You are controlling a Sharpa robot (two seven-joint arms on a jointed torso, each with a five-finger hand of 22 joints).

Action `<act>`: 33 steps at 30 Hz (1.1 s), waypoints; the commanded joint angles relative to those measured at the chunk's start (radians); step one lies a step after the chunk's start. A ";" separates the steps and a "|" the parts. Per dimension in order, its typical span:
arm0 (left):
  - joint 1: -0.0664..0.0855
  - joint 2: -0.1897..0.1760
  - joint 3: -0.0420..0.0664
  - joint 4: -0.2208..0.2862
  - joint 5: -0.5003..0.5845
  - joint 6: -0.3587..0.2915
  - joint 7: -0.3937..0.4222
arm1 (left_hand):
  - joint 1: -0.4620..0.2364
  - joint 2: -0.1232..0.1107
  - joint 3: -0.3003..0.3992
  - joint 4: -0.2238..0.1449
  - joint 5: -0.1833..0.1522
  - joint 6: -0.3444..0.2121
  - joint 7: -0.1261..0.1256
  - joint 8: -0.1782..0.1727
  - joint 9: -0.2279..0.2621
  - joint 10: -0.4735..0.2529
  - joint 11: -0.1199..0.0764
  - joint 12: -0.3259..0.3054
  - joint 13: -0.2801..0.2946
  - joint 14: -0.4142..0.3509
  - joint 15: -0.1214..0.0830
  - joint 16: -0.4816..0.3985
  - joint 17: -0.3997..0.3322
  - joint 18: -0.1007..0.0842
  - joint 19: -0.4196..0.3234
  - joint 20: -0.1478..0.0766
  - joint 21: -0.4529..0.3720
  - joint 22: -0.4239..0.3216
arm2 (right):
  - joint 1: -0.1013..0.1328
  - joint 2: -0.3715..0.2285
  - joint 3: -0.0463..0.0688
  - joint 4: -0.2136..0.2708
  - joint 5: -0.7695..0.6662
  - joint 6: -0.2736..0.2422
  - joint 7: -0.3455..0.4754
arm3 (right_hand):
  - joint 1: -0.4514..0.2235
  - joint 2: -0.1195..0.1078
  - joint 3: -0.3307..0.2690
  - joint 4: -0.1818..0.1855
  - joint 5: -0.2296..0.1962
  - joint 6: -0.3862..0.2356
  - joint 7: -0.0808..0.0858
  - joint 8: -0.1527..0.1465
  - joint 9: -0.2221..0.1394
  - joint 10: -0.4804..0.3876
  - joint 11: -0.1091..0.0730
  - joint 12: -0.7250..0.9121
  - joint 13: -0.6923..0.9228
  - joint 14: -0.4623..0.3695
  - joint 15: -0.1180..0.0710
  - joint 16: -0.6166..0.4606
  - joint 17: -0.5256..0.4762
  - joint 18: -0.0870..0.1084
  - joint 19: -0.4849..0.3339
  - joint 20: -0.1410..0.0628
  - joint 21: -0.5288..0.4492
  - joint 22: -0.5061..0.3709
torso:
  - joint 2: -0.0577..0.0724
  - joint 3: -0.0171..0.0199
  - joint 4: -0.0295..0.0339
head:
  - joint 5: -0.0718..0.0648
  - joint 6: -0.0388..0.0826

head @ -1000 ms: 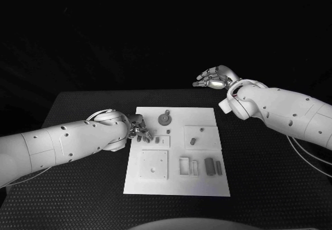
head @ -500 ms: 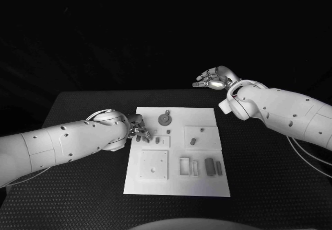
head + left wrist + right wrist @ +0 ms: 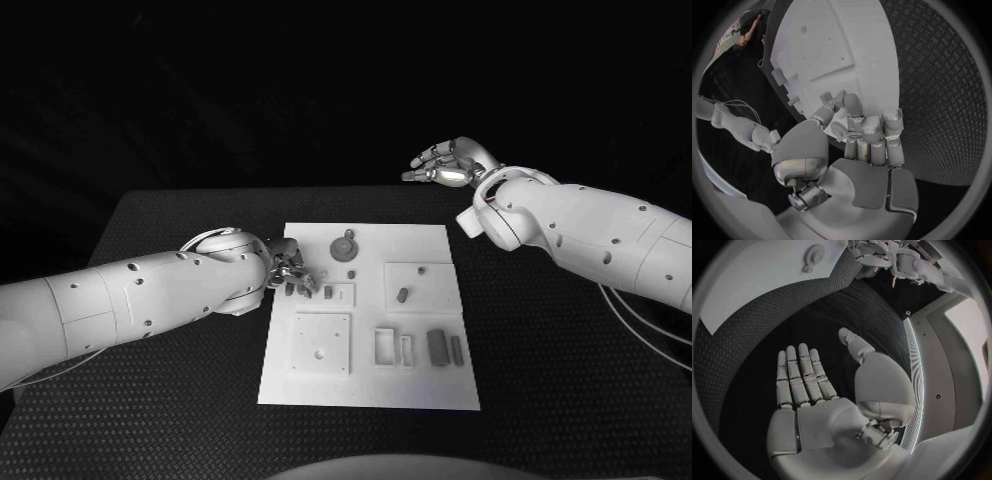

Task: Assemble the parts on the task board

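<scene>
The left hand (image 3: 293, 277) pinched what seemed a small part (image 3: 307, 290) at the task board's (image 3: 369, 385) left edge, ready for seating; the right hand (image 3: 450, 163) hung empty, fingers spread, beyond the tabletop's (image 3: 173, 230) far edge.

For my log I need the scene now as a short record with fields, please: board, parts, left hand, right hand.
board: white rectangular task board in the middle of the black textured table
parts: small grey pieces, one round gear-like piece at the far end
left hand: at the board's left edge, fingers curled; cannot tell if it holds a part
right hand: raised beyond the table's far edge, fingers spread, holding nothing
</scene>
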 commanded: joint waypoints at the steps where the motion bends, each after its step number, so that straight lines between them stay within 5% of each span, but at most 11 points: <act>1: 0.000 0.001 0.000 0.003 -0.005 0.003 0.004 | 0.039 0.045 0.041 -0.044 0.004 0.006 -0.003 0.007 0.000 0.000 -0.005 0.004 0.001 0.004 -0.014 0.005 0.001 0.015 0.004 -0.064 0.004 0.002 | 0.000 0.000 0.000 0.002 0.000 0.012 0.008 | -0.011 0.002 0.000 0.005 0.006 -0.007 0.011 0.006 -0.001 0.000 0.007 -0.006 -0.001 -0.008 0.000 0.003 -0.001 -0.014 0.005 0.000 -0.006 0.002 | 0.000 0.0007 -0.0003 | 0.000 0.000; 13: 0.000 0.001 0.000 -0.001 -0.007 0.002 0.008 | 0.020 0.014 0.037 -0.020 -0.028 0.008 -0.003 0.009 -0.001 -0.001 -0.001 0.010 0.001 0.003 -0.011 0.004 -0.002 0.017 0.006 -0.065 0.002 0.000 | 0.000 0.000 0.000 0.002 0.000 0.012 0.007 | -0.014 0.001 -0.001 0.006 0.007 -0.007 0.011 0.006 -0.001 0.000 0.007 -0.006 -0.002 -0.008 0.000 0.003 -0.002 -0.014 0.005 0.000 -0.008 0.002 | 0.001 0.0001 -0.0005 | -0.001 0.000; 26: 0.000 0.001 0.000 -0.003 -0.005 -0.002 0.010 | -0.018 -0.056 0.033 0.056 -0.141 0.006 -0.003 0.012 -0.004 -0.004 0.000 0.016 -0.006 0.002 -0.011 0.003 -0.007 0.019 0.007 -0.069 -0.003 -0.001 | 0.000 -0.001 0.000 0.002 0.003 0.012 0.009 | -0.017 0.000 -0.003 0.009 0.009 -0.008 0.012 0.006 -0.002 0.000 0.008 -0.006 -0.002 -0.009 0.001 0.004 -0.003 -0.014 0.005 0.001 -0.010 0.003 | 0.000 -0.0006 0.0001 | -0.002 -0.001; 33: 0.000 0.000 0.000 -0.004 -0.004 0.000 0.010 | -0.026 -0.068 0.034 0.072 -0.150 0.006 -0.004 0.013 -0.004 -0.004 -0.001 0.018 -0.008 0.002 -0.011 0.004 -0.008 0.019 0.007 -0.069 -0.004 -0.001 | 0.000 -0.001 0.000 0.003 0.003 0.013 0.009 | -0.020 -0.003 -0.004 0.011 0.011 -0.008 0.012 0.006 -0.002 -0.001 0.008 -0.007 -0.002 -0.010 0.001 0.004 -0.004 -0.014 0.005 0.001 -0.011 0.004 | 0.001 -0.0004 0.0002 | -0.002 -0.002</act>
